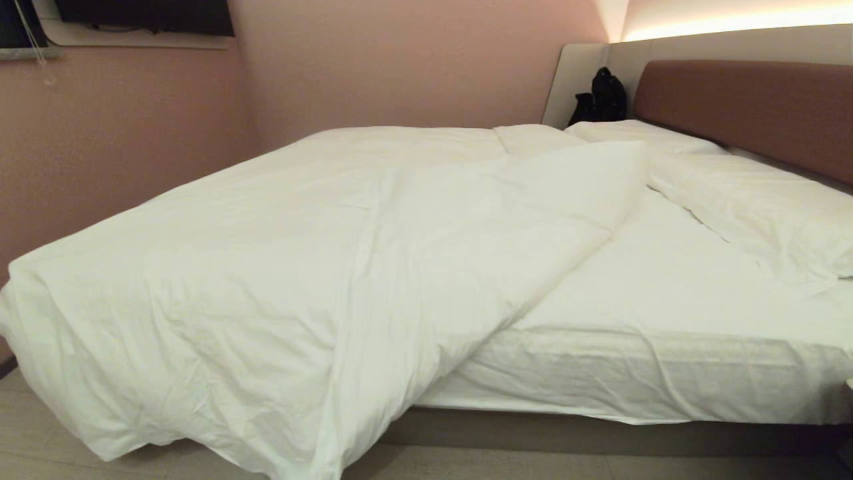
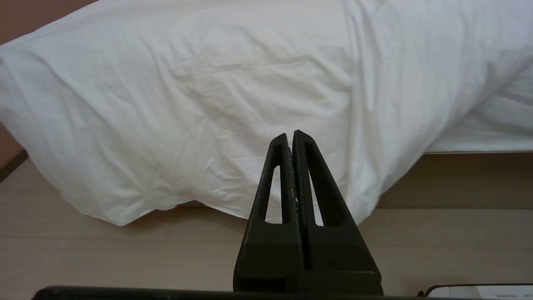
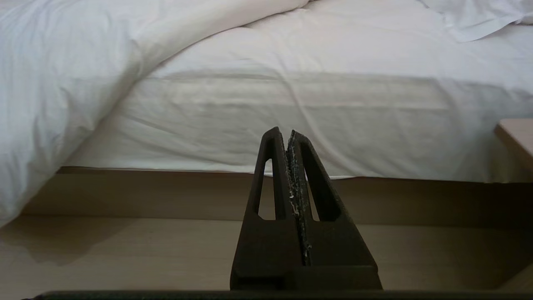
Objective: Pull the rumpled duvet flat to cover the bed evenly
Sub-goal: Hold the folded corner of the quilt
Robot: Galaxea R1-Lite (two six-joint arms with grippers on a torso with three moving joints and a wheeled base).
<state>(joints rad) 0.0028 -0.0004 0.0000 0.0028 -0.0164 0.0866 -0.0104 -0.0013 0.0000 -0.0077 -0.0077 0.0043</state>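
Note:
The white puffy duvet (image 1: pixel 286 267) lies rumpled over the left half of the bed (image 1: pixel 666 373), one corner folded back diagonally toward the middle, its near edge hanging over the side almost to the floor. To the right the fitted sheet (image 1: pixel 666 287) is bare. Neither arm shows in the head view. My left gripper (image 2: pixel 290 135) is shut and empty, held low in front of the hanging duvet (image 2: pixel 200 104), apart from it. My right gripper (image 3: pixel 283 133) is shut and empty too, facing the sheeted mattress side (image 3: pixel 333 121), with the duvet (image 3: pixel 62 83) off to one side.
Two white pillows (image 1: pixel 753 207) lie along the reddish-brown headboard (image 1: pixel 753 107). A black bag (image 1: pixel 602 97) sits at the far corner. The pink wall (image 1: pixel 100 147) runs close along the bed's left. A beige bedside corner (image 3: pixel 516 133) juts near the right gripper. Pale wooden floor (image 2: pixel 104 254) lies below.

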